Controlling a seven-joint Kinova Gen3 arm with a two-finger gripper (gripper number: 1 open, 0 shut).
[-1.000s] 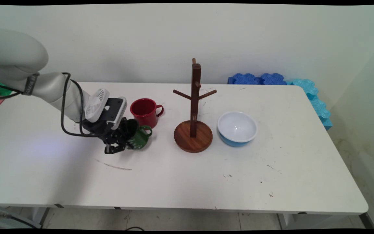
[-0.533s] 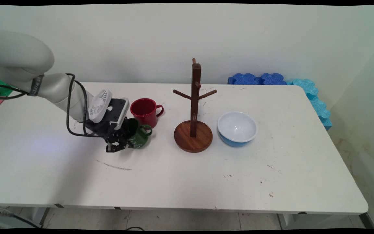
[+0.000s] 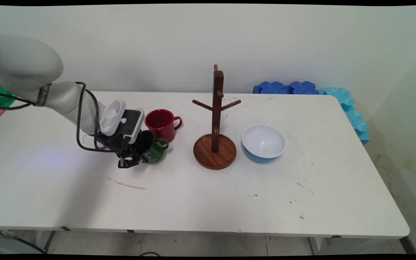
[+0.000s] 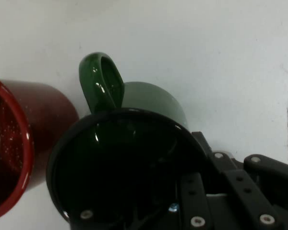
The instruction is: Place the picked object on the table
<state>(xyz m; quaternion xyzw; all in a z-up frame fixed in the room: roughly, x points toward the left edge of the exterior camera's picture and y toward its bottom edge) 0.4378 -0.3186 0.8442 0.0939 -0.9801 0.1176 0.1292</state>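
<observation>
Main view first: the gripper (image 3: 133, 159) is down low on the left half of the white table (image 3: 208, 202), clamped on the rim of a green mug (image 3: 153, 151). The mug is tipped over toward the arm, mouth facing the wrist, handle poking out to the right. Just behind it, close enough that I can't tell if they touch, sits a red mug (image 3: 161, 124), upright, handle to the right. Right of those there's a gap of bare table, then a wooden mug tree (image 3: 215, 139) on a round base, with a blue bowl (image 3: 264, 142) with a white inside just beside that base. The whole front strip of the table, near edge included, is open, and so is the far-right end. Some blue foam blocks (image 3: 311, 90) line the back right corner and run along the right edge. The mugs are well away from any table edge.

Hand view: the green mug (image 4: 129, 163) fills most of the shot, dark opening facing the camera and the handle sticking up at the top. One finger (image 4: 194, 199) goes inside the mouth and the other linkage sits outside the wall on the right, so the jaws are pinching the mug's rim. The red mug (image 4: 24, 143) is at the left edge, right next to the green one. Above and right of the mug it's plain tabletop.
</observation>
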